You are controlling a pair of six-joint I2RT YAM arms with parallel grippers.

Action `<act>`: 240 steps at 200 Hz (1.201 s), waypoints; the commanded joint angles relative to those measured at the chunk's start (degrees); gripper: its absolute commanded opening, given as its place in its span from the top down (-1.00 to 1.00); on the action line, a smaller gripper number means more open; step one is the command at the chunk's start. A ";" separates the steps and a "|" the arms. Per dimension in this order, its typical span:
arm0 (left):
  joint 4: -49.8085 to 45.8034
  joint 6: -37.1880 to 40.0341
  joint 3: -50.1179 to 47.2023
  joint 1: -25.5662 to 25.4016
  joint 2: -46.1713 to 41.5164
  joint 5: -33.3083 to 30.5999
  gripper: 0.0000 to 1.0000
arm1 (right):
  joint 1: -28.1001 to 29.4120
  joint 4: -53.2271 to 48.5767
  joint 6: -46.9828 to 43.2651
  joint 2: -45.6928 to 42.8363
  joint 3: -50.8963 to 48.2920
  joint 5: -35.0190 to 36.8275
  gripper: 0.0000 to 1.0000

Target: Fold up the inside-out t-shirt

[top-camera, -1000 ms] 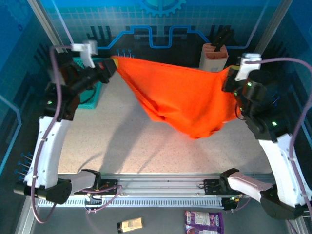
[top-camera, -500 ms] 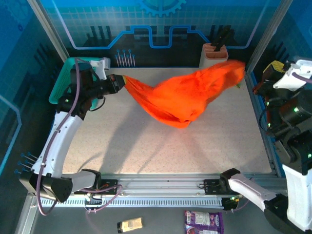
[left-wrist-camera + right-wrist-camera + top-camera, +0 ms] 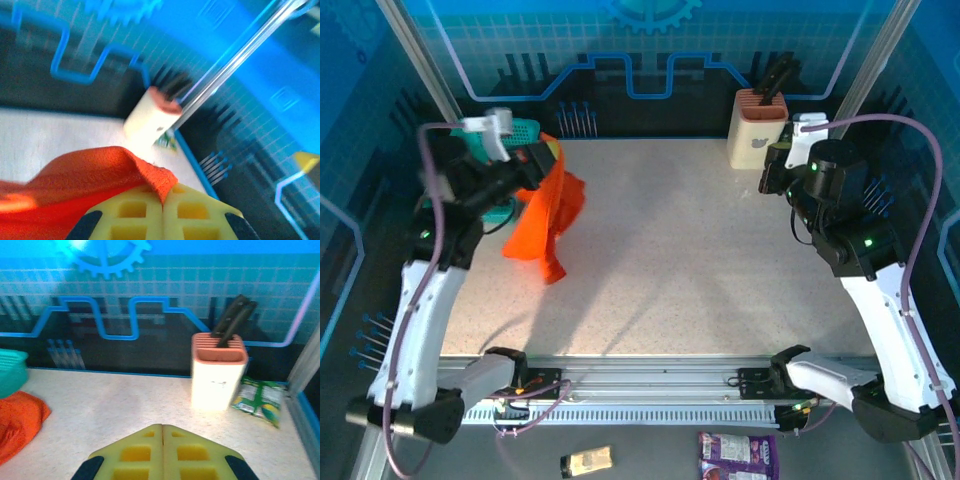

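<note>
release: my right gripper [image 3: 162,426], shut empty far from the teal basket [image 3: 525,129], let go, so the t-shirt [image 3: 545,215] dangles bunched beside that basket from my left gripper [image 3: 164,192], clamped on it, and needs respreading.

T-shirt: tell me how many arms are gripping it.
1. The left arm's fingers pinch the t-shirt near the teal basket; the right arm's fingers, by the knife block, hold nothing.

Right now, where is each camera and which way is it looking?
Top: above and behind, looking down on the table; left arm and right arm show.
Left wrist: on the left hand, facing the knife block; its yellow fingers pinch the t-shirt.
Right wrist: on the right hand, facing the back wall; shut fingers show.
All three share the t-shirt and knife block.
</note>
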 commanded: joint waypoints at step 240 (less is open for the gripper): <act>-5.43 -0.67 7.96 -2.51 -0.14 7.57 1.00 | 25.36 33.37 1.80 24.35 -34.16 -16.64 -0.24</act>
